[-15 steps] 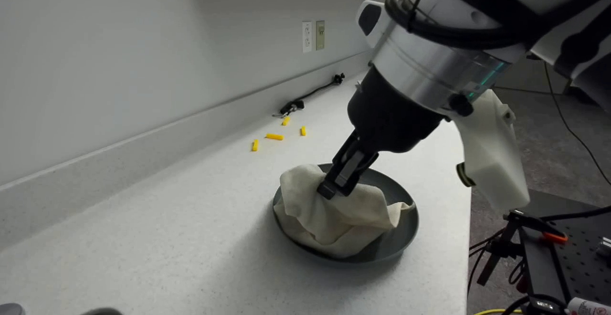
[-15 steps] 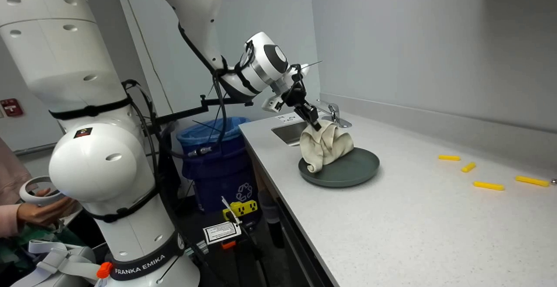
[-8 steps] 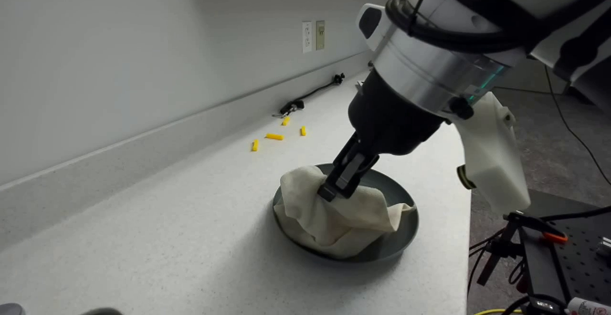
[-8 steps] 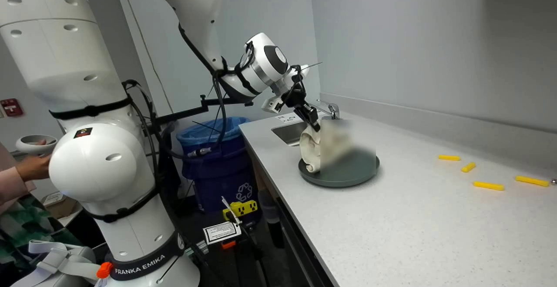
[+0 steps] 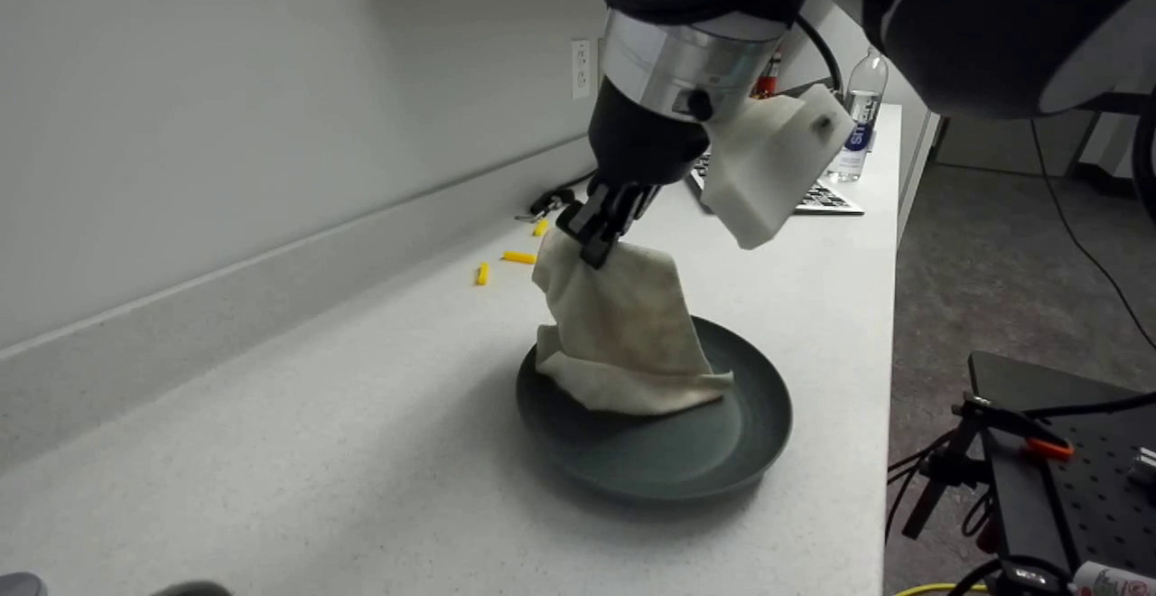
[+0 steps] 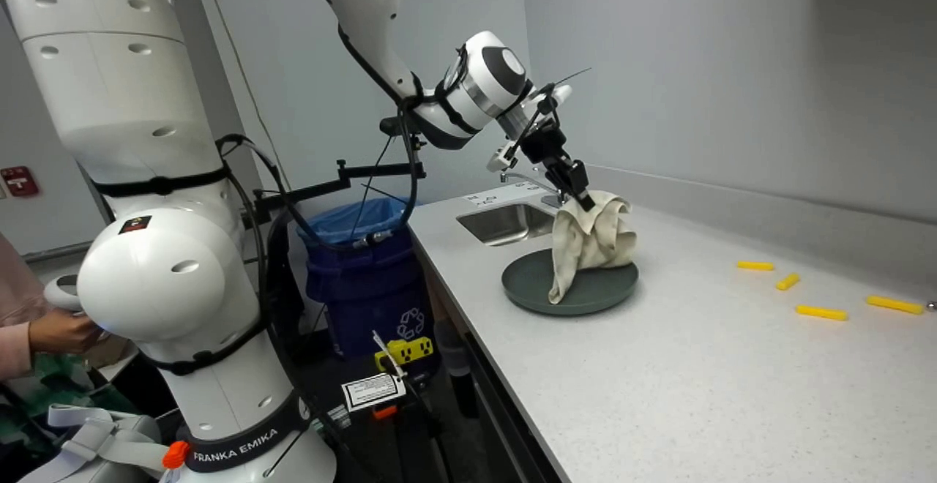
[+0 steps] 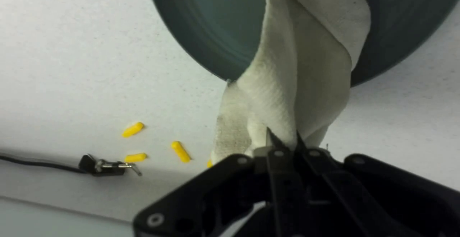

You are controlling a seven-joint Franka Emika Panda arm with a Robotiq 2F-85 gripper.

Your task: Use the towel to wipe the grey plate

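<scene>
Your white speckled countertop [image 6: 703, 380] fills much of both exterior views, and your white Franka Emika arm [image 6: 150, 263] reaches over it from beside its edge. In an exterior view you can see the blue recycling bin [image 6: 366, 293] next to the countertop, and the steel sink [image 6: 505, 225] set into the far end. Your round dark grey plate [image 5: 686, 451] sits flat on the countertop near that edge. Your wrinkled cream towel [image 5: 623, 307] hangs in folds from the gripper [image 7: 284, 133]: you have the jaws clamped together on its upper part, and its lower folds touch the plate. In the wrist view you can see some of the towel reach past the plate's rim, against the countertop. Well beyond the plate, a clear plastic water bottle [image 5: 860, 122] stands upright in an exterior view. On the countertop you also have a black cord [image 7: 104, 171] with a metal piece at its end, and, near that end, four short yellow sticks [image 6: 821, 312], apart from the plate; in the wrist view the towel hides most of one.
</scene>
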